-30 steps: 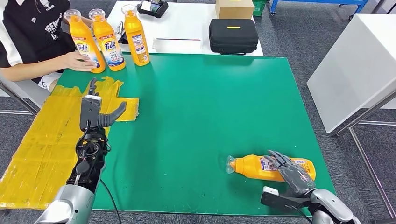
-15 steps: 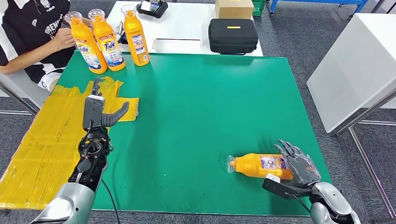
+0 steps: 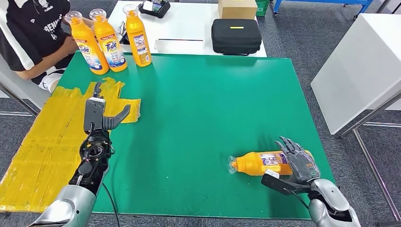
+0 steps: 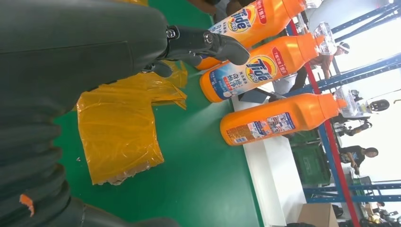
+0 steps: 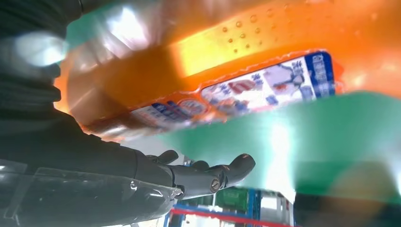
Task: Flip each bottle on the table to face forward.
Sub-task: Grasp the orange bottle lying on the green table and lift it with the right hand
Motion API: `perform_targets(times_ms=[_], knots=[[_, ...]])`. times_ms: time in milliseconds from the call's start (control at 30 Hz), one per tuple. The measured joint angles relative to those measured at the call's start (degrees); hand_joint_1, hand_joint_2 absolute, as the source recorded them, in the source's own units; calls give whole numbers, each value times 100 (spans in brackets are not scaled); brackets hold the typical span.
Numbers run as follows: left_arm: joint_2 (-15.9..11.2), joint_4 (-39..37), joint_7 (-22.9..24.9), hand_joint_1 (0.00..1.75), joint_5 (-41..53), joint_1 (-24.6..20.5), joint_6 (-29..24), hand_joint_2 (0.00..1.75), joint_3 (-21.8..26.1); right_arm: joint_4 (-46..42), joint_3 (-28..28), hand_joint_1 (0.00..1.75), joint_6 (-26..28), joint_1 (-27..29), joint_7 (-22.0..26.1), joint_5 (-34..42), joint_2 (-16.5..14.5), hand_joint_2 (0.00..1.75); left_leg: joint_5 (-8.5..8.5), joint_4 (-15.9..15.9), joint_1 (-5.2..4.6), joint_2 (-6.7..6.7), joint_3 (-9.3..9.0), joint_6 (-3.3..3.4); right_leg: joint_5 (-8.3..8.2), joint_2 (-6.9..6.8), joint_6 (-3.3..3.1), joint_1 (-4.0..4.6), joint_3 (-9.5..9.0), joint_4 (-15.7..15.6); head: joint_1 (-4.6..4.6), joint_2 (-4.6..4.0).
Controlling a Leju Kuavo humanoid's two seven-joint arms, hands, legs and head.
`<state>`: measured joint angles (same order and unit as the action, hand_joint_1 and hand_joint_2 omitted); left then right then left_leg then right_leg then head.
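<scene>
Near the green mat's (image 3: 198,109) front right corner, an orange bottle (image 3: 257,162) lies on its side, cap pointing left. Right hand (image 3: 299,163) rests against its base end, fingers spread over the body; whether it actually grips cannot be told. Left hand (image 3: 97,111) hovers open, fingers apart, above yellow plastic sheeting (image 3: 42,142). Three upright bottles (image 3: 108,40) stand at the far left corner beside a seated person (image 3: 33,33).

Glossy plastic bottle (image 3: 257,163), matt green table (image 3: 198,113)

Open green mat (image 3: 198,109) mid-table (3 upright bottles (image 3: 108,40) crowd far-left corner).
</scene>
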<state>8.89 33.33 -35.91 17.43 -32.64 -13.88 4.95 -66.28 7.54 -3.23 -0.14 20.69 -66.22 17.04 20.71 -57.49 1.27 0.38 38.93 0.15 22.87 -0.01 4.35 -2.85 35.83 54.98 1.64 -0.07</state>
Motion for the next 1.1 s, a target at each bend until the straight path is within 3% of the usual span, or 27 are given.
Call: perform_targets(times_ms=[367, 500, 600, 733, 1100], knots=[[-10, -20, 1, 0, -35, 0, -3, 175, -16, 259, -109, 0, -184, -128, -58, -50, 71, 175, 0, 0, 1, 1, -3, 0, -1, 1, 0, 1, -1, 0, 1, 0], [-26, -83, 65, 0, -119, -1, -22, 175, -85, 776, -328, 0, -304, -544, -657, -260, 130, 175, 12, 1, 2, 12, -57, 1, 15, 5, -10, 1, -27, -7, -1, 0], [-31, -95, 89, 0, -126, -1, -22, 175, -107, 971, -383, 0, -244, -682, -804, -330, 131, 175, 37, 2, 1, 14, -94, 6, 30, 5, 0, 1, -29, -12, -1, 0], [-39, -115, 91, 0, -150, 4, -17, 175, -132, 1124, -425, 171, -216, -751, -841, -361, 136, 175, 44, 3, 1, 15, -130, 13, 35, 5, 2, 1, -61, -17, -1, 0], [-54, -120, 78, 0, -247, 121, 15, 175, -158, 1155, -527, 175, -91, -752, -858, -460, 157, 175, 18, 0, 1, 6, -132, 21, 18, 2, 10, 1, -131, -14, -2, 0]])
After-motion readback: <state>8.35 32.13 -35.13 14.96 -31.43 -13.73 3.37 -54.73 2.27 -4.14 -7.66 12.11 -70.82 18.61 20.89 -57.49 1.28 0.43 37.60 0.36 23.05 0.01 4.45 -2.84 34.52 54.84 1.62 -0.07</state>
